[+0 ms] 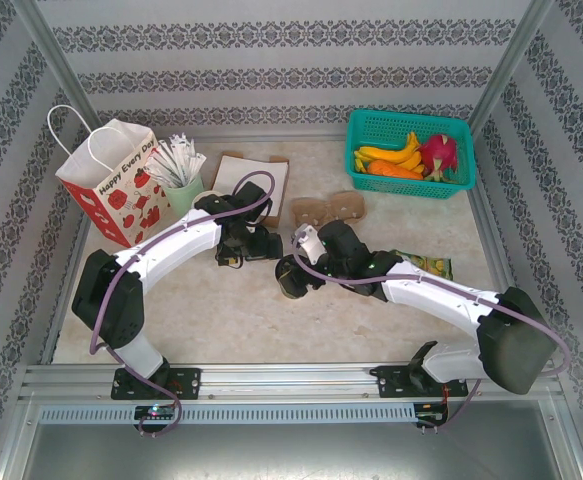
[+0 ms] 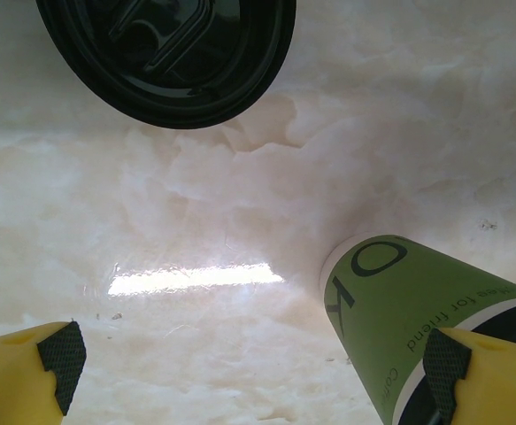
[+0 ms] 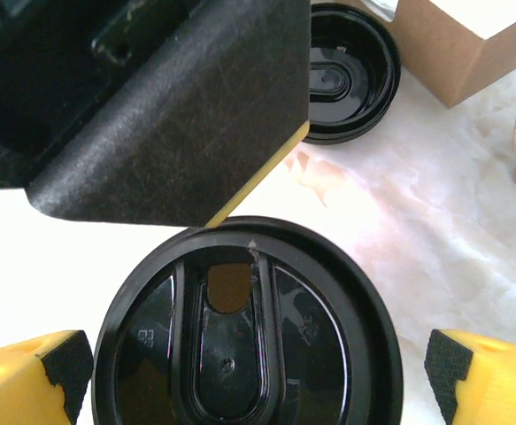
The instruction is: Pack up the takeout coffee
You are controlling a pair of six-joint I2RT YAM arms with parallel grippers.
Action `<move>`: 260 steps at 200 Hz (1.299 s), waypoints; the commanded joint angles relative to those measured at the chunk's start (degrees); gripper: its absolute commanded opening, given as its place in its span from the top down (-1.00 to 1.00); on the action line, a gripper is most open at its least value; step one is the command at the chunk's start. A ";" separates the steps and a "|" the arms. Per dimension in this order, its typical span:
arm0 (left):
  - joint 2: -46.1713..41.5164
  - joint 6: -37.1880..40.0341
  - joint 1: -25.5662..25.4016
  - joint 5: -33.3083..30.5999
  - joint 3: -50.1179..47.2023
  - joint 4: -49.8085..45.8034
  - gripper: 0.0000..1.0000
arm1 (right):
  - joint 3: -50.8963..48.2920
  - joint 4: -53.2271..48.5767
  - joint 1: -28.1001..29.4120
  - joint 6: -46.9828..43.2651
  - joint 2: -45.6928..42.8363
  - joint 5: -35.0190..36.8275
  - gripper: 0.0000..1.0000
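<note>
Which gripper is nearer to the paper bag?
Left. The left gripper is right of the bag, beyond the stick cup; the right gripper is farther right of it.

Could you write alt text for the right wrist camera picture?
A round black lid, seen from above, sits between the two wide-open yellow fingertips of the right gripper. The other arm's black body looms over it; farther off, a second black lid and brown cardboard rest on the pale marbled table.
</note>
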 commanded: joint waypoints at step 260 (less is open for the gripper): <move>0.61 -0.20 -0.14 0.57 -0.36 -0.28 -0.99 | -0.48 -1.00 0.69 4.69 0.79 -0.98 -0.95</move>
